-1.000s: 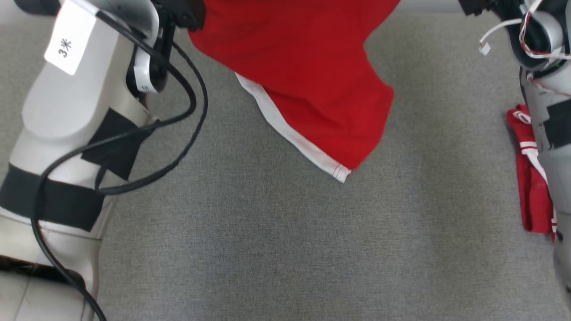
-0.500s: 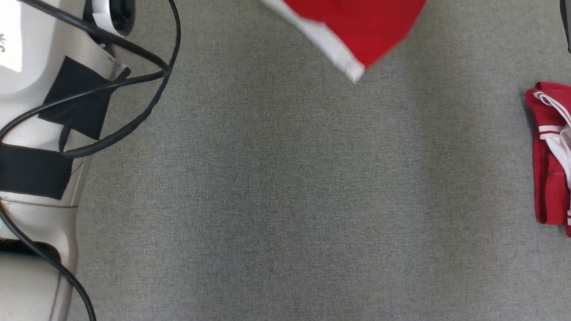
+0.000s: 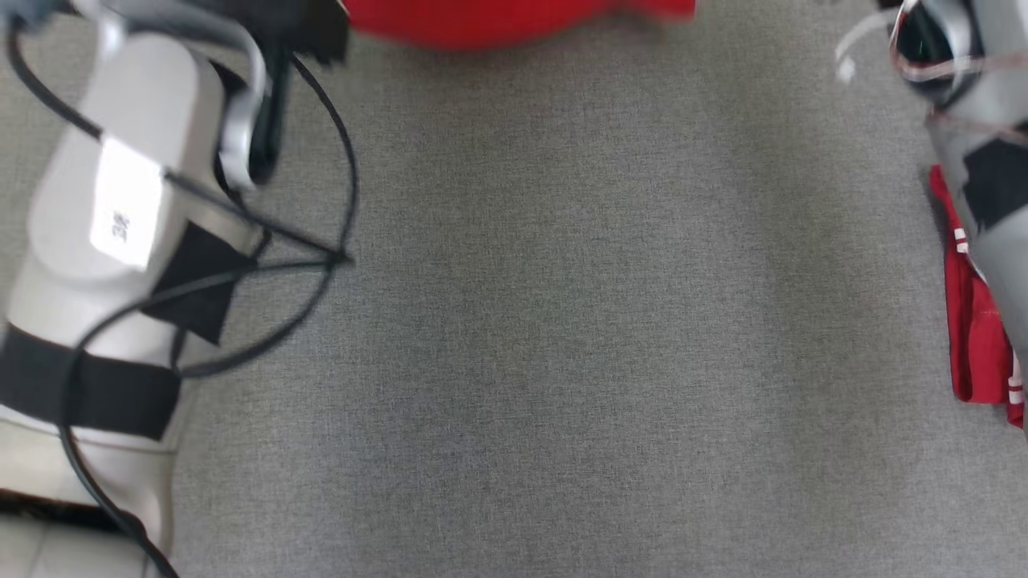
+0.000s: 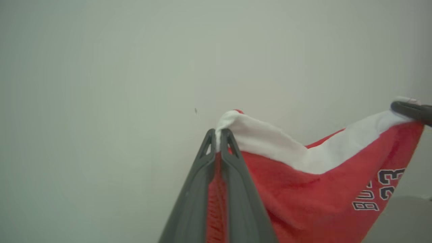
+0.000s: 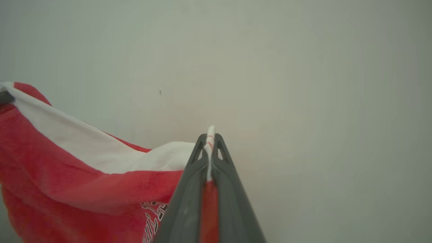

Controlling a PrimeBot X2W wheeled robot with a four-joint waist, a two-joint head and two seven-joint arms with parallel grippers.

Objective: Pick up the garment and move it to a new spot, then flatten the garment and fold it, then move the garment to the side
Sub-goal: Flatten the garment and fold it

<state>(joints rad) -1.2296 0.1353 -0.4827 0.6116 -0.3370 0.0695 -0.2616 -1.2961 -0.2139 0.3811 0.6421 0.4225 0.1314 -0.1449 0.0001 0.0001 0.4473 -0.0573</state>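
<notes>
The garment (image 4: 303, 189) is red with a white band along its edge and dark lettering with "23". It hangs stretched between my two grippers, lifted off the grey surface. My left gripper (image 4: 218, 133) is shut on the white band at one corner. At the opposite corner my right gripper (image 5: 210, 137) is shut on the same band. In the head view a blurred red strip of the garment (image 3: 498, 20) shows at the top edge, between my left forearm (image 3: 120, 217) and right forearm (image 3: 976, 152).
A grey fabric-covered surface (image 3: 562, 361) spreads below. A second red and white garment (image 3: 976, 337) lies bunched at the right edge, partly behind my right forearm. A pale wall (image 4: 101, 84) stands ahead of both wrist cameras. Black cables (image 3: 321, 249) loop off my left arm.
The head view has shifted between frames. The hanging red garment has risen until just a strip shows at the top. Both forearms are back in view.
</notes>
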